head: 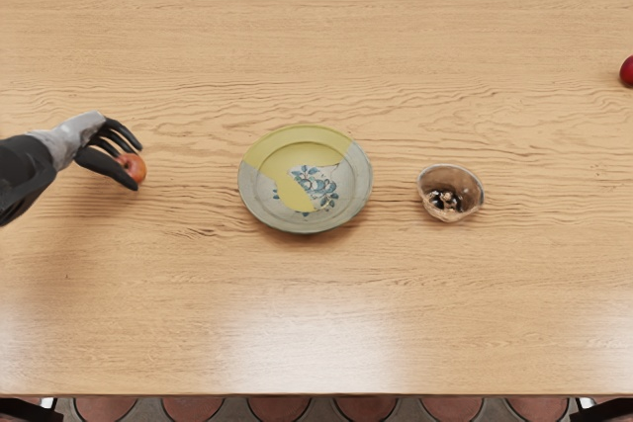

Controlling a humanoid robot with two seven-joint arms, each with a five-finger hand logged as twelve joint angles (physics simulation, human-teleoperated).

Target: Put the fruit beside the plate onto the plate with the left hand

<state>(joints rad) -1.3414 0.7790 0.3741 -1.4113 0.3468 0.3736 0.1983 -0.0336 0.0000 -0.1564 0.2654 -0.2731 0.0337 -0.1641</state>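
At mid-left our left hand (105, 151) curls around the fruit (134, 167), which sits on the table (316, 323) left of the plate (247, 185). We should firm the grip, then lift clear of the rim.

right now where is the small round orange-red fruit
Head view, left side: the small orange-red fruit is held in the left hand, left of the yellow-grey ceramic plate.

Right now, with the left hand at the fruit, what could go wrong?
The left hand curls round only the left side of the fruit, so the round fruit could slip out and roll across the table. If it is dropped on the plate, it might roll off the shallow rim towards the bowl.
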